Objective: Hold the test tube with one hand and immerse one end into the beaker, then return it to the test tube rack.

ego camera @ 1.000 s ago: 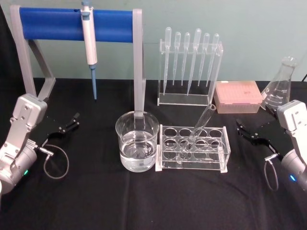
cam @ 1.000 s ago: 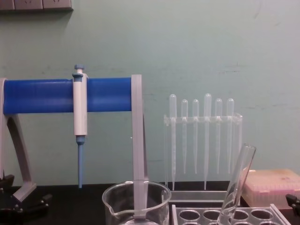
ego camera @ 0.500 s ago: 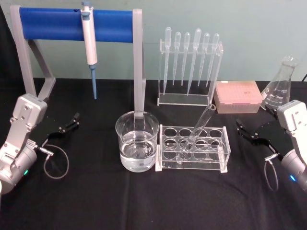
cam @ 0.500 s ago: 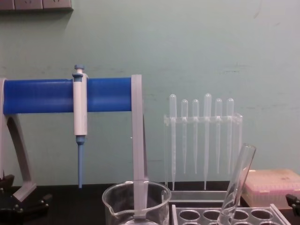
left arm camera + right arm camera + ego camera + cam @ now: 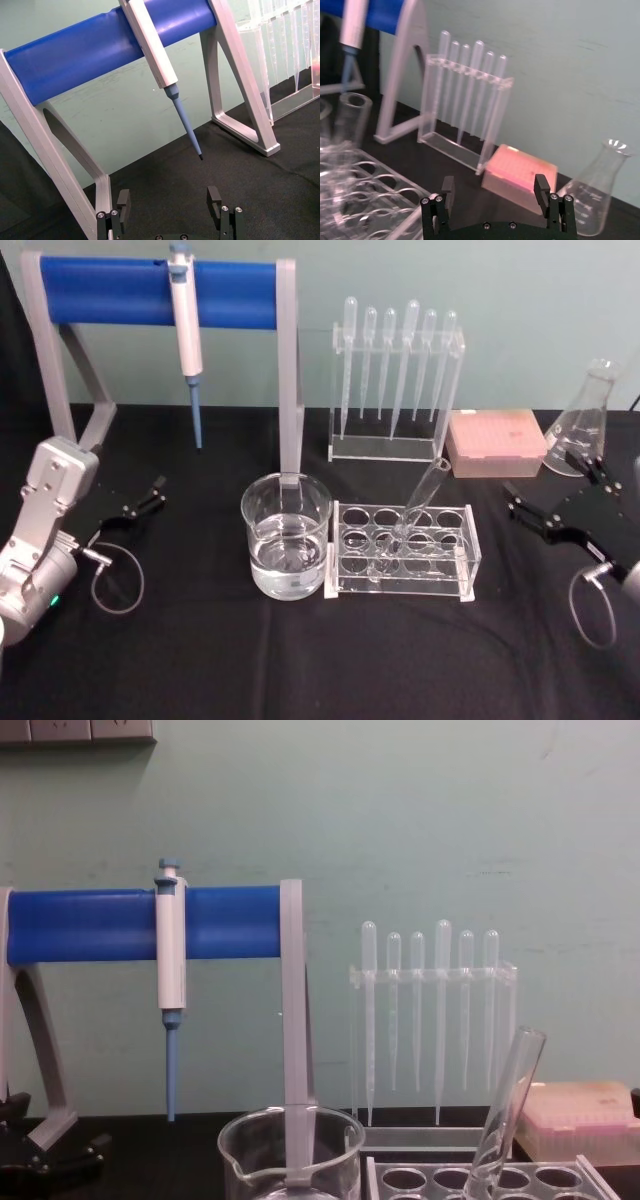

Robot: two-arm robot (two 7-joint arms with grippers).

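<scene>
The test tube [image 5: 415, 502] leans tilted in the clear holed rack [image 5: 455, 575], rim up and to the right; its upper part shows in the chest view [image 5: 507, 1112]. Just left of the rack stands the beaker [image 5: 285, 535], about a third full of clear liquid, its spouted rim low in the chest view [image 5: 290, 1128]. My right gripper [image 5: 522, 502] hovers open to the right of the rack, apart from the tube, with nothing between its fingers [image 5: 495, 187]. My left gripper [image 5: 143, 498] rests open at the far left [image 5: 169, 200].
A blue-barred stand [image 5: 160, 288] holds a white-and-blue micropipette [image 5: 186, 325] at the back left. A clear rack of plastic pipettes [image 5: 395, 370] stands behind the tube rack. A pink tip box [image 5: 495, 440] and a conical flask [image 5: 582, 425] sit at the back right.
My right arm has shifted right and turned, so its silver wrist has left the head view. The left arm, tube and beaker have not moved.
</scene>
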